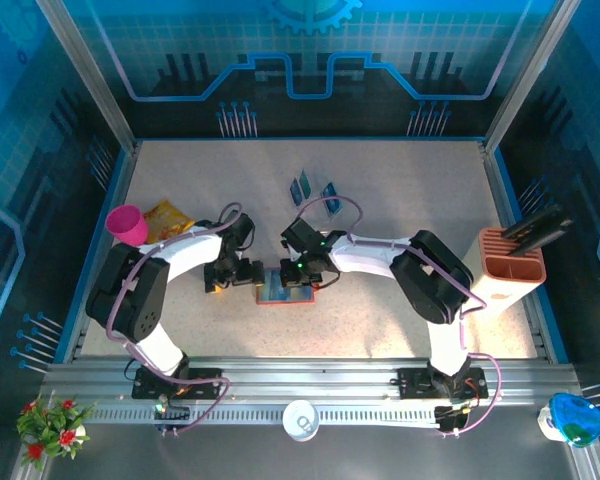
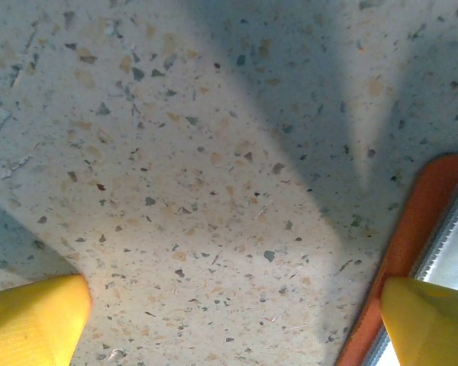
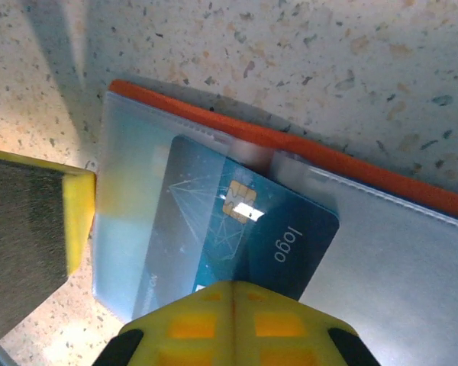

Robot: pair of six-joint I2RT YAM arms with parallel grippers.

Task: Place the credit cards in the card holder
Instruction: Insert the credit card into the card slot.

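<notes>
The right gripper (image 3: 232, 293) is clenched, its yellow tips meeting right at the near short edge of 1 blue credit card (image 3: 237, 229). That edge runs under the tips, so whether they pinch it or only butt against it I cannot tell. The card lies on the open card holder (image 3: 389, 259), its left part dulled as if already under the clear pocket film. Its chip and printed word are bare on the right part.

What the next move turns on is the card's long axis. It points straight away from the right gripper toward the holder's orange rim, so a push to the left, across that line, should seat it deeper.

The left gripper (image 2: 233, 320) is released wide over the speckled table (image 2: 214, 152). 1 fingertip (image 2: 427, 324) sits over the holder's orange rim, which I judge steadies it against the push.

From above, the holder lies under the right gripper's tips, with the left gripper at its left edge. The other credit cards (image 1: 300, 187) stand in 2 small clusters well behind it, closer to the right gripper.
</notes>
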